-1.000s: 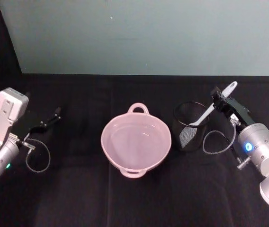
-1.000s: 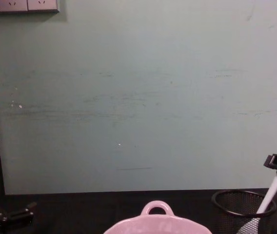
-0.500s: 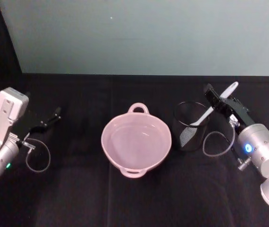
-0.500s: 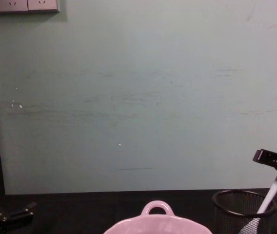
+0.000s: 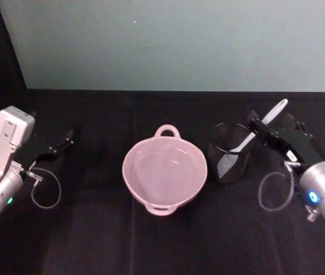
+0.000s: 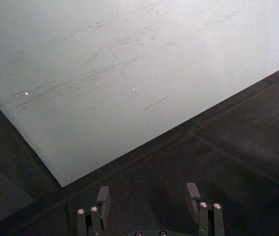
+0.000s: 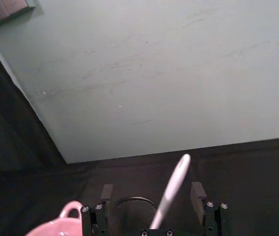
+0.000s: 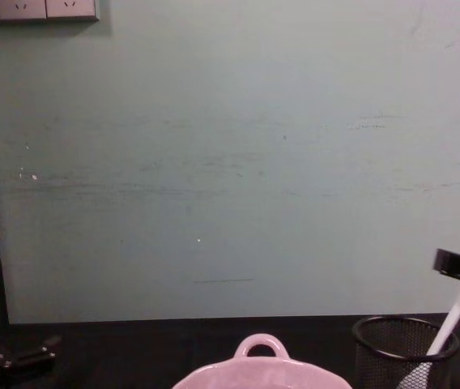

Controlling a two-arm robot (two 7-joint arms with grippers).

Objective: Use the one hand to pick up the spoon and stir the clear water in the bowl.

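The spoon (image 5: 258, 130) stands tilted in the black wire-mesh cup (image 5: 229, 153), its blade down inside the mesh and its handle leaning up and out over the cup's right rim toward the wall; in the chest view the handle (image 8: 454, 314) rises slantwise from the cup (image 8: 404, 352) at the picture's right edge. The right gripper (image 5: 274, 129) sits at the upper part of the handle, just beyond the cup's right rim; its jaws stand apart, one on each side of the handle, and in the right wrist view the white handle (image 7: 169, 193) runs up the gap between the two fingers (image 7: 197, 194) without touching either. The bowl (image 5: 164, 171) rests on the black table (image 5: 151, 240) just left of the cup, nearly touching it, its loop handle turned toward the wall and clear water lying in it; open dark cloth lies all round the bowl's near and left sides. The left gripper (image 5: 61, 143) rests well apart at the table's left edge, parked, its jaws open over bare cloth in the left wrist view (image 6: 150, 203).
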